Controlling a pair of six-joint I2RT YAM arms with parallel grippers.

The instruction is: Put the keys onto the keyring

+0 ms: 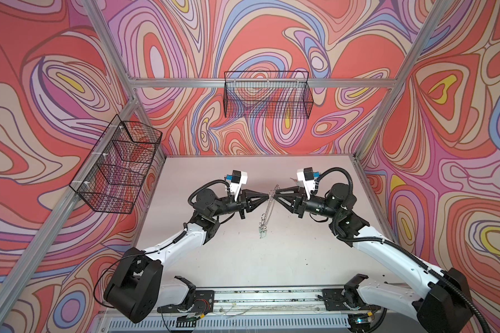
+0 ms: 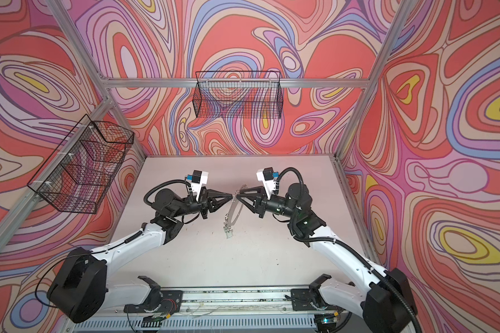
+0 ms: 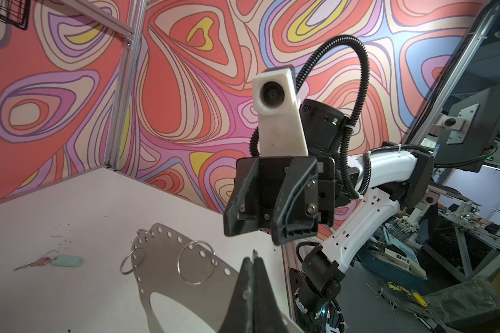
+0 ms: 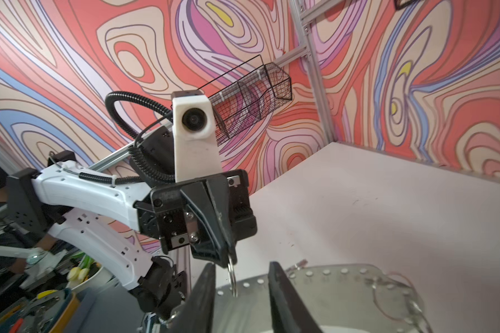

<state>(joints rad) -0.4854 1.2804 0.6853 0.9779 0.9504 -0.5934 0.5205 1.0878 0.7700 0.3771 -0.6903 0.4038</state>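
Left gripper [image 3: 254,261], mine, clenched on keyring [image 3: 162,259] wire loop [image 4: 232,278], my right gripper [image 4: 241,265] released, 1 key [image 3: 42,261] on counter [image 3: 70,207].

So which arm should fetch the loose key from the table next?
Right, probably. The right gripper is open and free; the left gripper is shut on a ring of the keyring and holds it up. If left went for the key, the keyring would likely drop.
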